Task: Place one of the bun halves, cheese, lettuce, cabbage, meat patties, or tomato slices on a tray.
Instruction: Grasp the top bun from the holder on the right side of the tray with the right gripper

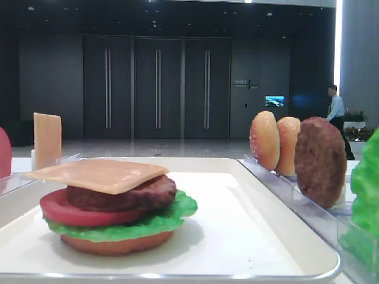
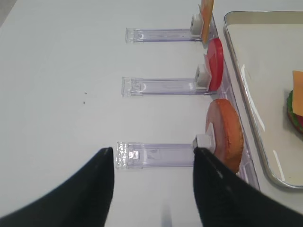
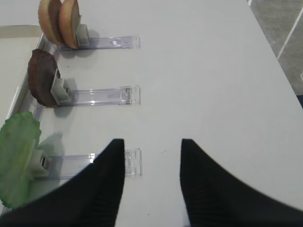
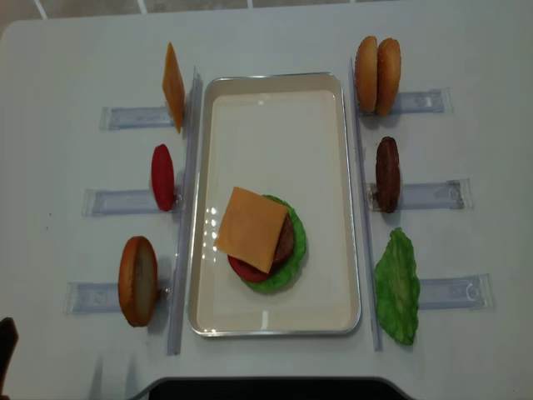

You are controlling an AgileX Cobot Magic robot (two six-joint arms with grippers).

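Black right fingers (image 3: 152,182) parted, empty – above bare table (image 3: 208,85).

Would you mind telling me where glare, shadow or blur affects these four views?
Low exterior view: the tray rim catches a bright highlight, and the hall behind is dark with a blown-out strip of light at upper right. Overhead view: ceiling lights reflect off the tray floor. Right wrist view: the lettuce and meat patty cast soft shadows on the table. Left wrist view: glare streaks the tray.

Dark panelled wall (image 1: 157,86), glossy floor (image 1: 148,148), small lit screen (image 1: 274,101), white table (image 4: 67,250).
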